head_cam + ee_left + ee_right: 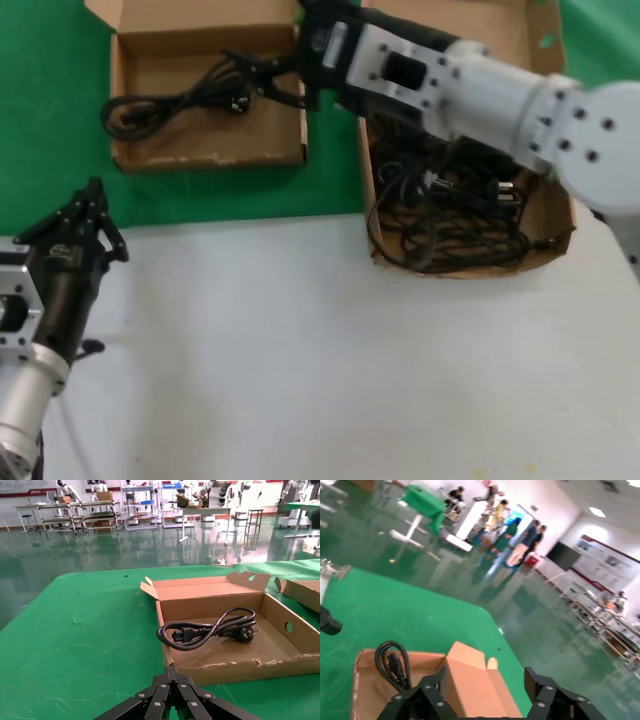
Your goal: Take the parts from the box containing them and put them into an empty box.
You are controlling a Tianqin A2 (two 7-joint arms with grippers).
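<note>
Upper centre of the head view: right gripper (268,78) is reaching across from the right, hovering over the right-hand edge of the empty box (140,160).
Right fingers: spread apart and holding nothing; the right wrist view shows them (420,697) straddling open air above the cardboard.
Delivered part: one power cord (170,103) is lying loose inside the empty box, its looped end toward the upper left of the head view, its plug end just beside the fingertips, apparently apart from them; contact cannot be ruled out.
Same cord, left wrist view: it (210,627) is resting on the carton floor in a slack curve, its loop draping over the left wall.
Remaining parts: a tangled heap of cords (450,215) is sitting in the box containing them (385,262) at right of centre, partly hidden under the right arm.
Handling judgement: the cords are looking soft, floppy, rubbery and moderately light; loops are likely to snag on neighbours.
Grasp point judgement: pinching across the bundled middle is looking safest; a plug end would let the rest trail.
Left gripper (85,225): waiting at lower left over the white tabletop (330,360), close to the near left corner of the empty box; its fingers are drawn together with nothing between them.
</note>
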